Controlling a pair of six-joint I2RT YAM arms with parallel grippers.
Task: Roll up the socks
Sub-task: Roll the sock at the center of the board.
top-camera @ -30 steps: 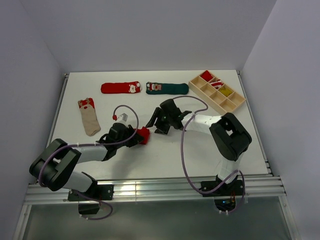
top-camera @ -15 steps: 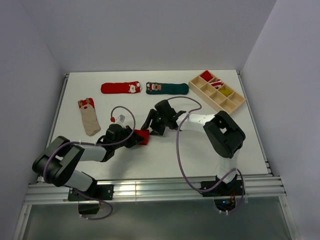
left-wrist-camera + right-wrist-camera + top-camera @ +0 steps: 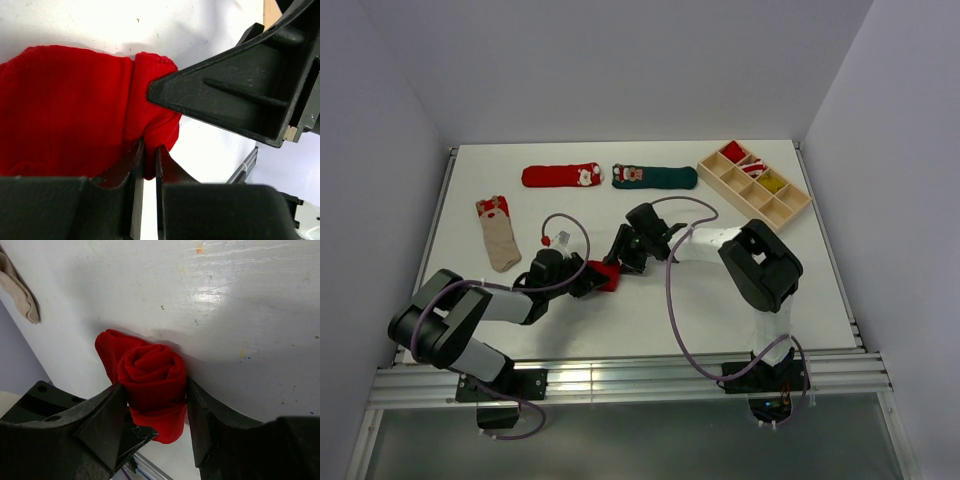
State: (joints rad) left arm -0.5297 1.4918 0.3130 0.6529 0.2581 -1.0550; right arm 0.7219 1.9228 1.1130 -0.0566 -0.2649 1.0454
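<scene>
On white table (image 3: 620,320), nr middle, saw red sock (image 3: 607,272) rolled up. Found L gripper (image 3: 149,150) pinched on its loose tail, R gripper (image 3: 155,390) closing round roll, fingers (image 3: 100,425) on both sides.

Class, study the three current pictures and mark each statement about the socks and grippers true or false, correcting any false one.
1. The rolled red sock sits between the fingers of the right gripper. True.
2. The green sock is rolled up. False: it lies flat on the table, beside a flat red sock.
3. The beige sock lies unrolled. True.
4. The left gripper is wide open and empty. False: it pinches the rolled red sock's fabric.
</scene>
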